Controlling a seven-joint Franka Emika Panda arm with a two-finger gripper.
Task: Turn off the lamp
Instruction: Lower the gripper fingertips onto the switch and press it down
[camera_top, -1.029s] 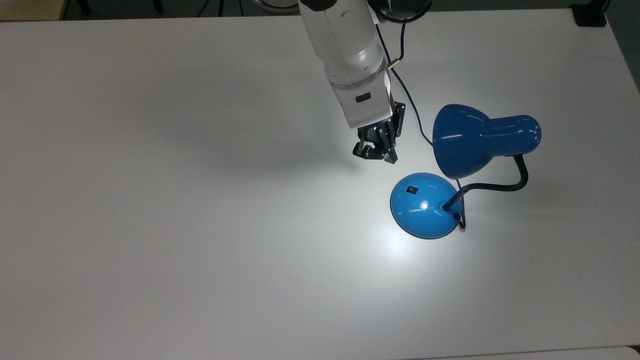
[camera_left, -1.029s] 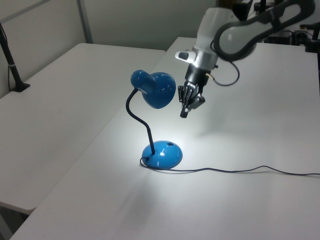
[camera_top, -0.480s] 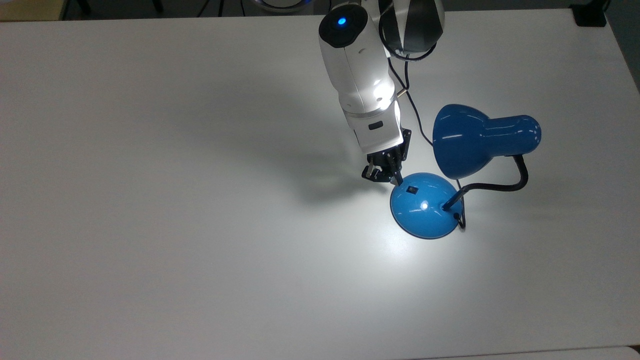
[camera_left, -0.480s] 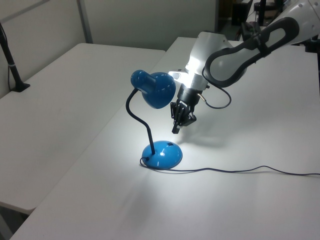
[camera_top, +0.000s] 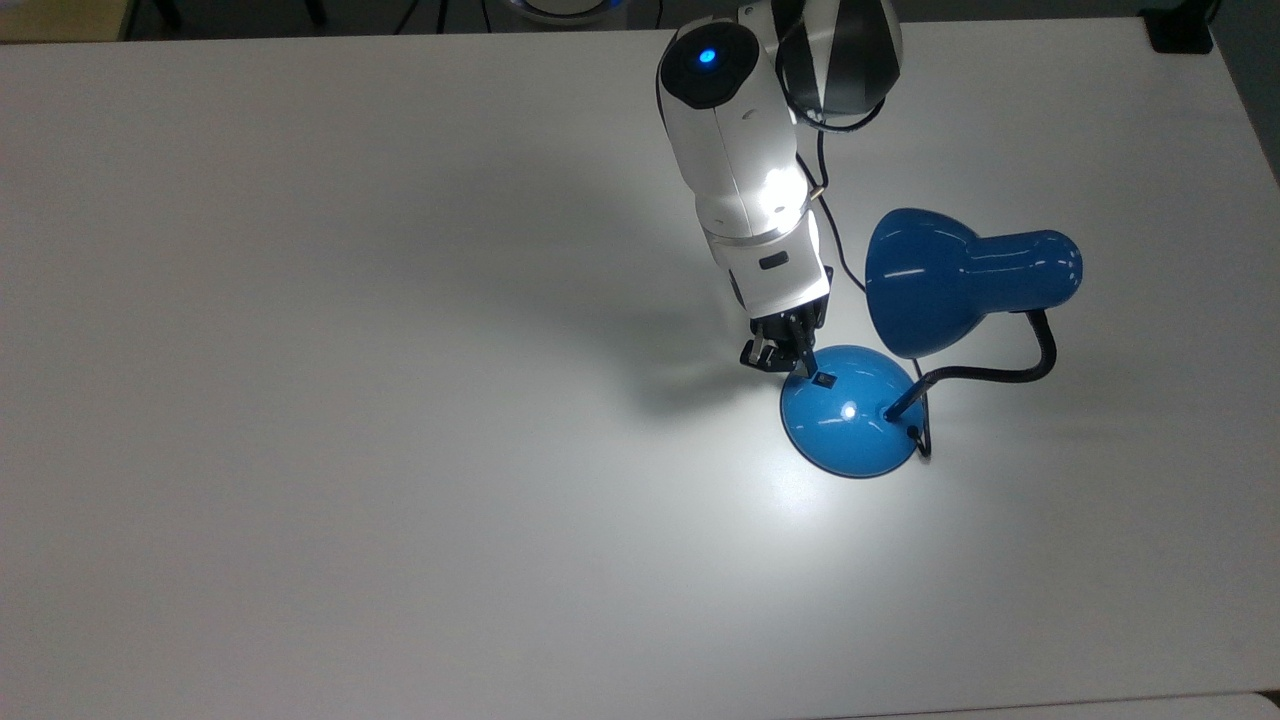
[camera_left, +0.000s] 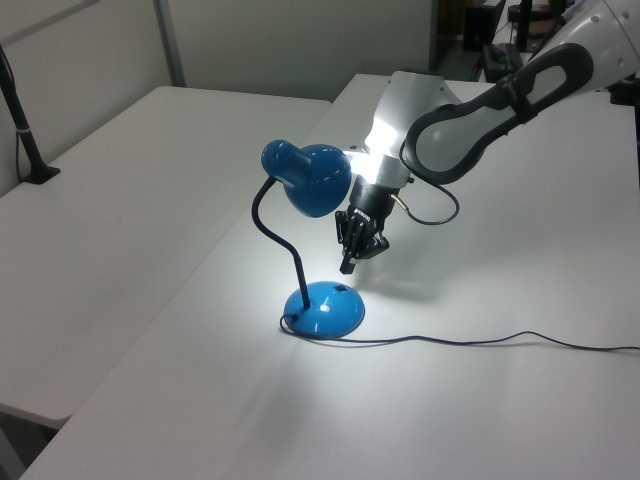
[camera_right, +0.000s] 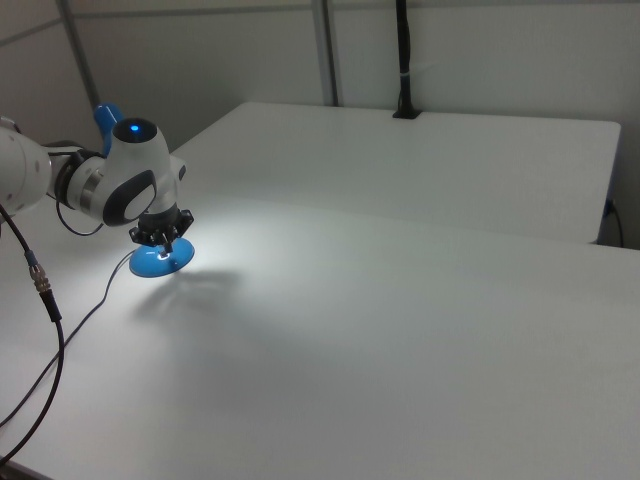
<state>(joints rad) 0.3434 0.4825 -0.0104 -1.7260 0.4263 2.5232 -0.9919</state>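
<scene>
The glossy blue desk lamp (camera_top: 935, 330) with its bell-shaped shade stands on the wide white table (camera_top: 300, 400), toward the top view's right, and it is lit: a bright pool of light spreads over the tabletop around its round domed blue base (camera_top: 848, 410). The black gooseneck (camera_top: 1000, 370) curls up from the base to the shade, which hangs over the base's far edge in the top view. On the dome, the small black switch (camera_top: 824, 380) sits near the edge facing the arm. Right there is the black two-finger gripper (camera_top: 790, 352), pointing down, its tip at the rim of the base, just beside the switch; contact can't be made out. In the left view the gripper (camera_left: 352, 250) hangs just above the base (camera_left: 325, 308), beside the shade. Its fingers look drawn close together, grasping nothing. The thin black cord (camera_left: 480, 340) trails away across the table toward the left view's right. The white arm (camera_top: 740, 170) catches the lamp's glare.
</scene>
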